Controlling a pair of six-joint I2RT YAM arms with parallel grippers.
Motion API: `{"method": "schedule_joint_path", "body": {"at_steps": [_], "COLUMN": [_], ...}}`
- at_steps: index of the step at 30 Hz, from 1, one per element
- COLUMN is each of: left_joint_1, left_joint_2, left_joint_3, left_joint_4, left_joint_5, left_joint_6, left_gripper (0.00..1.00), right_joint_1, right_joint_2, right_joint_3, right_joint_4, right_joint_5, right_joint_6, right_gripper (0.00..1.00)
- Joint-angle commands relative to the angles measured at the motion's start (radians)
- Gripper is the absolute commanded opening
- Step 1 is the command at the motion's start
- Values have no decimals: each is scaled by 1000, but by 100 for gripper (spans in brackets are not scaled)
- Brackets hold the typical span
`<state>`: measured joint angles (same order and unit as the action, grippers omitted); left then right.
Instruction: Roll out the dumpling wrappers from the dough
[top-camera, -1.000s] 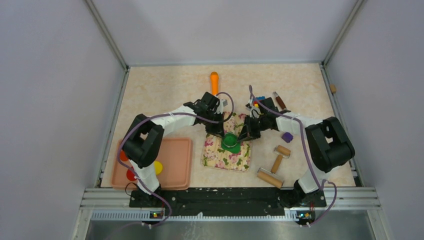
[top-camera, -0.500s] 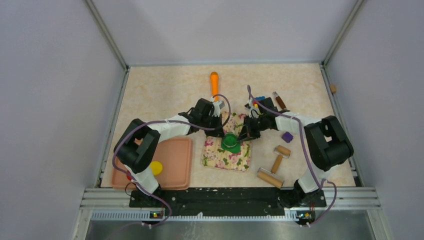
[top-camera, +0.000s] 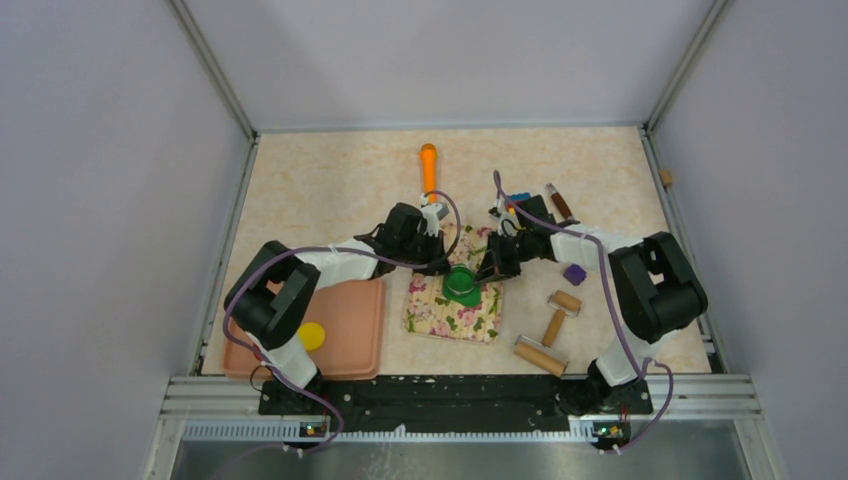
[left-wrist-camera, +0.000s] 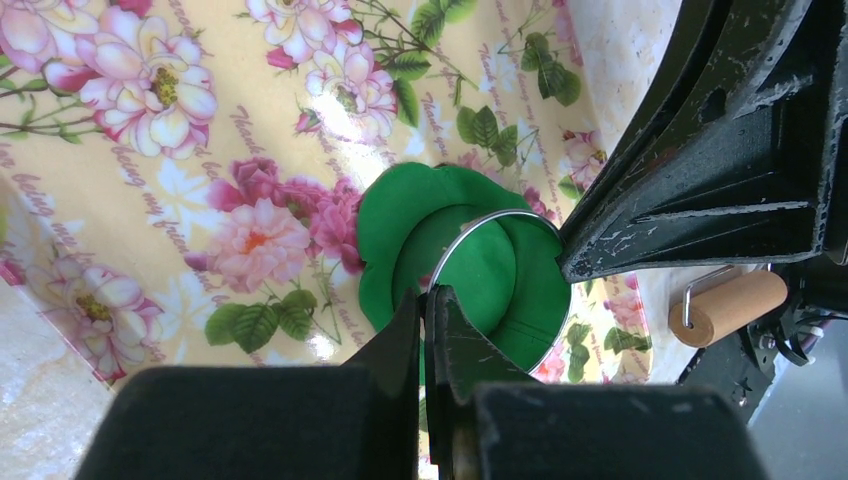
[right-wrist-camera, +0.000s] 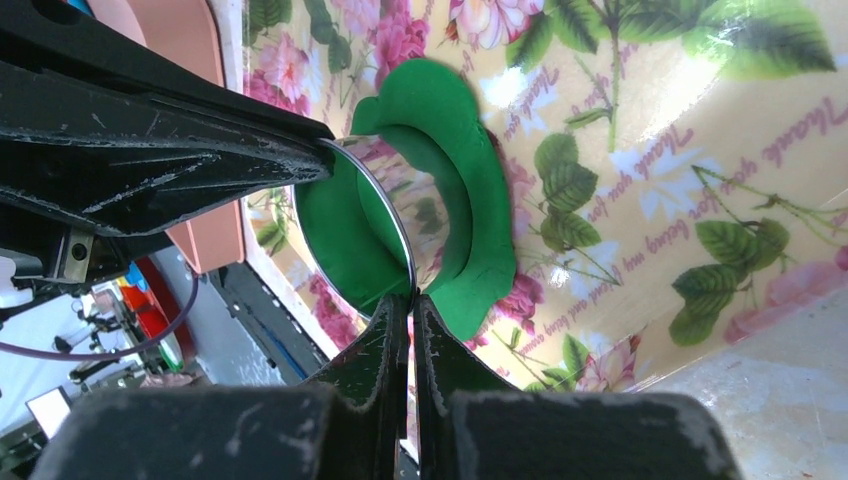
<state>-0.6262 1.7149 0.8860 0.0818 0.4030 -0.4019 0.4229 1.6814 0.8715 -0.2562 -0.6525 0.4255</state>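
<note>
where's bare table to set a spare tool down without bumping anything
Bare tabletop: back left, between the left wall and the orange tool. Also back right, beyond the purple block. The tray's right half is bare. Crowded: the floral mat, where left pincer and right pincer pinch the ring cutter on the dough, and the wooden rollers beside it.

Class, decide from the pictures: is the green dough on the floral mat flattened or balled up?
Flattened: the dough lies as a thin, wavy-edged sheet on the floral mat, a metal ring standing on it.
</note>
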Motion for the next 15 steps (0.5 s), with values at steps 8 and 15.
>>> {"method": "schedule_joint_path", "body": {"at_steps": [8, 15], "left_joint_1": [10, 10], "left_joint_2": [-130, -172], "left_joint_3": [139, 138], "left_joint_4": [-198, -296], "left_joint_5": [-152, -115], "left_joint_6": [62, -68], "left_gripper": [40, 50], "right_joint_1": [7, -1], "right_joint_2": [-55, -74], "right_joint_3": [137, 218], "right_joint_4": [-217, -253], "right_joint_5": [74, 59], "right_joint_6": [-222, -292], "right_gripper": [14, 36]}}
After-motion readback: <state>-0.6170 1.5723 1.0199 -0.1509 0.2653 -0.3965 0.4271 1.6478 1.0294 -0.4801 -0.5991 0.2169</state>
